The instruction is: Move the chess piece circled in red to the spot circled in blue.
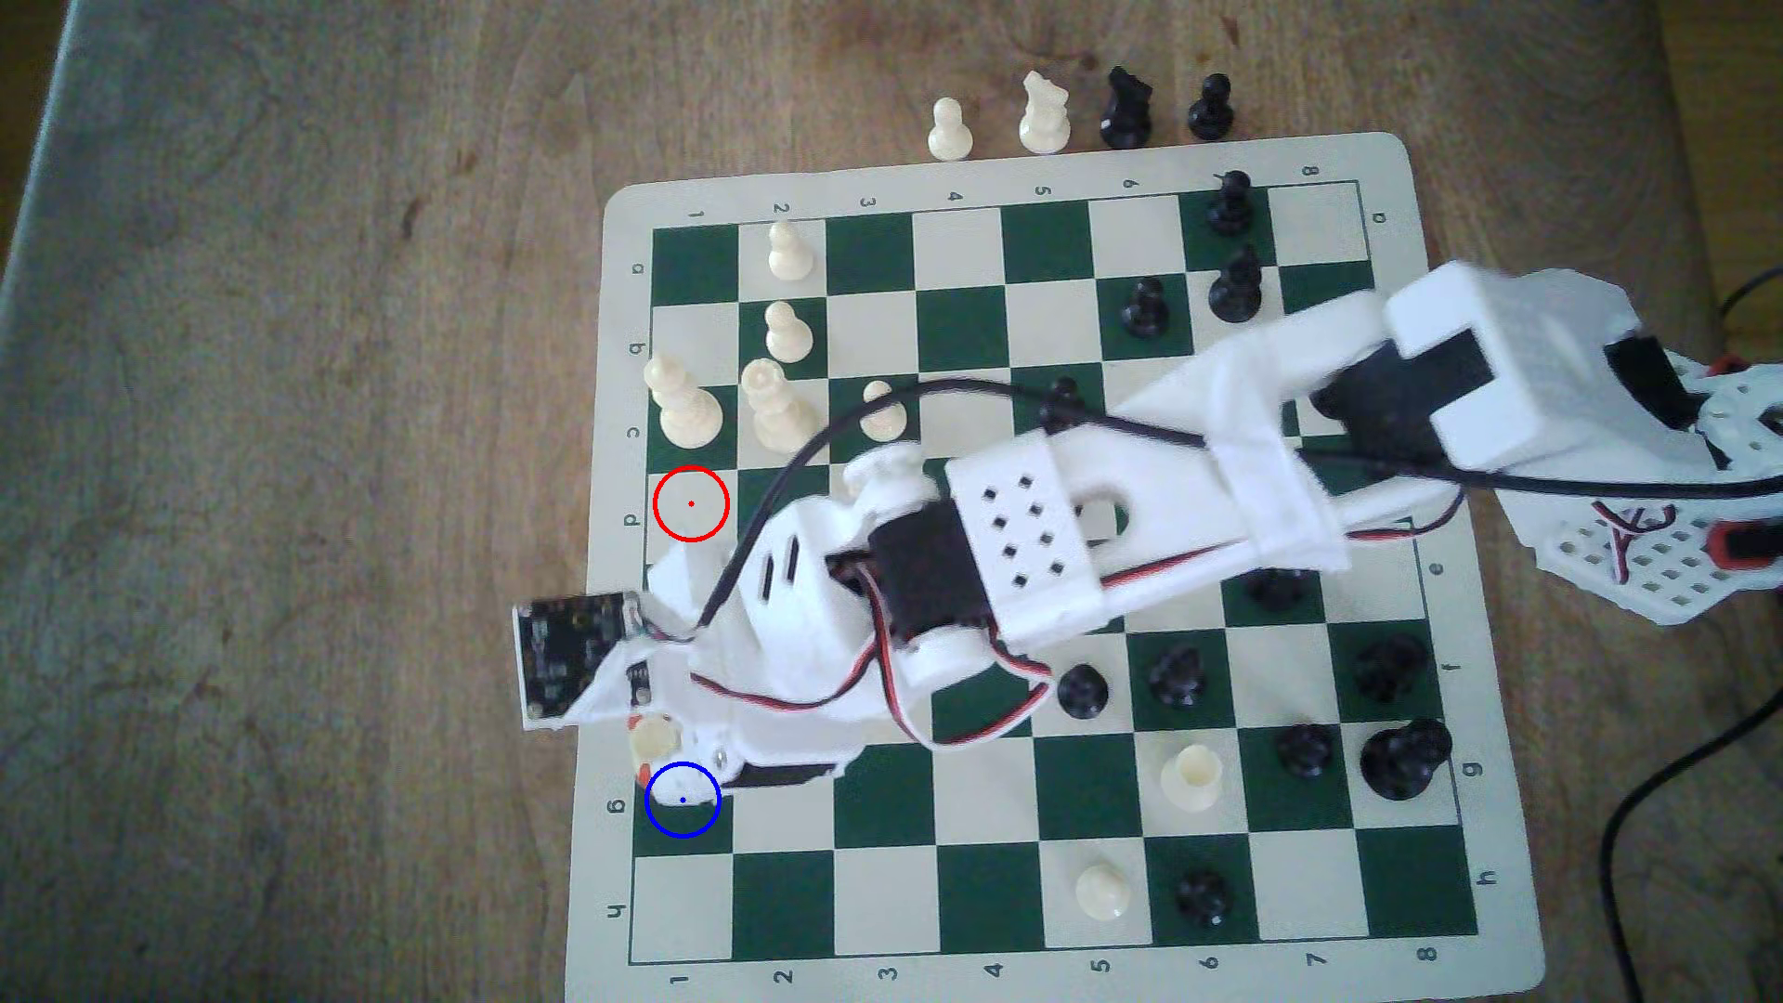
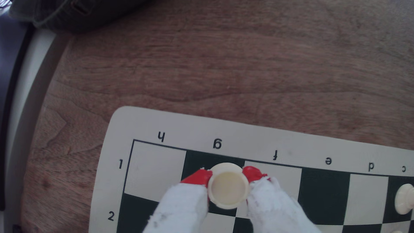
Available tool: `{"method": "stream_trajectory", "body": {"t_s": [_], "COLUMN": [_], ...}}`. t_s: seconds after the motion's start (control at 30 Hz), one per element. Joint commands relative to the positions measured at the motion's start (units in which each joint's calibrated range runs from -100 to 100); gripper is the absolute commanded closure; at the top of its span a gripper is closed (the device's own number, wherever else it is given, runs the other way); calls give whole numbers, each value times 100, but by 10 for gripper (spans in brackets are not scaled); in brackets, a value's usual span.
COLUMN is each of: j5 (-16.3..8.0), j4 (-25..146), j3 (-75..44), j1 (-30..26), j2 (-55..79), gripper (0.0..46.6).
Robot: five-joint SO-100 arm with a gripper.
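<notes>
Wrist view, gripper [image 2: 227, 179] gripping cream rook [image 2: 228, 190]

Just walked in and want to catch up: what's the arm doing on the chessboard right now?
The white robot arm is carrying a cream rook, with its gripper shut on it, the red-tipped fingers pressing on either side. The red-ringed square stands empty, so the piece has already been lifted away. The rook is now held by the blue-ringed dark green square, g1 at the board's edge, overlapping the line with f1. Whether it touches the board yet cannot be told. The gripper has not let go.
</notes>
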Motion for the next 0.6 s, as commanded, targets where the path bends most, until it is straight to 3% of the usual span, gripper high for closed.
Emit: {"method": "stream_trajectory", "body": {"t_s": [0.0,0.57], "j5": [5,-20], "j4": [33,99], "j3": [-949,-1556], "j1": [-44,-170], "j2": [-24,638], "gripper": [464,464]}}
